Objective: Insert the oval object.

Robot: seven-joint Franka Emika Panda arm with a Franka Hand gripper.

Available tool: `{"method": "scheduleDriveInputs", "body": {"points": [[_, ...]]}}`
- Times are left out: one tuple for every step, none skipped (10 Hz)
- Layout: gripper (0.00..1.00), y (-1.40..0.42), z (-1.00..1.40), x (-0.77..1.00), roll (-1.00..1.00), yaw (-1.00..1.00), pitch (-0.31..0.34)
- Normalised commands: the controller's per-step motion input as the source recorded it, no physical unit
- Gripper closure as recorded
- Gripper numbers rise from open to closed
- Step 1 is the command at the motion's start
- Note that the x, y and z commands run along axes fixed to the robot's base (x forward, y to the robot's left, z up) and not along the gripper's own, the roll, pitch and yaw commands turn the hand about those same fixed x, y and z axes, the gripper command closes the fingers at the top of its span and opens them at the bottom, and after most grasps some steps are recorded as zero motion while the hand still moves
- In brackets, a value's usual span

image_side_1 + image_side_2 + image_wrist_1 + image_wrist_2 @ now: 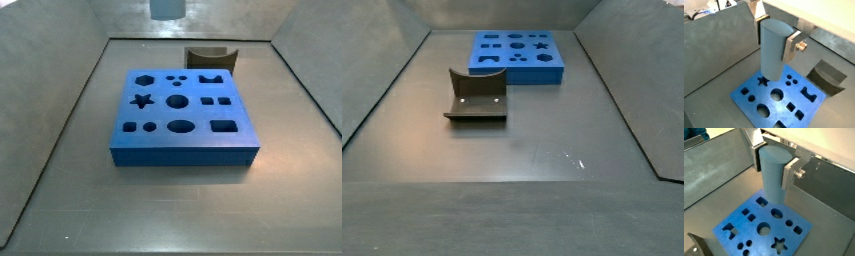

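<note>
Clamped between the silver fingers [793, 44] of the pincer [769, 159], the oval object [772, 50] hangs upright, its long axis vertical, well above the worktop [80, 190]. Below it in both wrist views lies the blue block [764, 225]; the oval hole [179, 127] sits in the row along the block's near edge in a side view. Farther off, towards the worktop's far edge, stands the dark brown notched block [209, 55]. Only the peg's lower end shows in that side view, so its offset from the hole is unclear.
</note>
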Motion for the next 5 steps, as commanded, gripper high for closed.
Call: {"method": "scheduleDriveInputs", "body": {"points": [[1.0, -0.07, -1.0, 1.0, 0.0, -0.05, 0.0], [1.0, -0.09, -1.0, 1.0, 0.0, -0.04, -0.004], [1.0, -0.15, -1.0, 0.95, 0.0, 0.0, -0.007], [1.0, -0.26, -1.0, 0.76, 0.08, -0.01, 0.0], [1.0, -0.25, -1.0, 0.65, 0.14, -0.06, 0.0]]}}
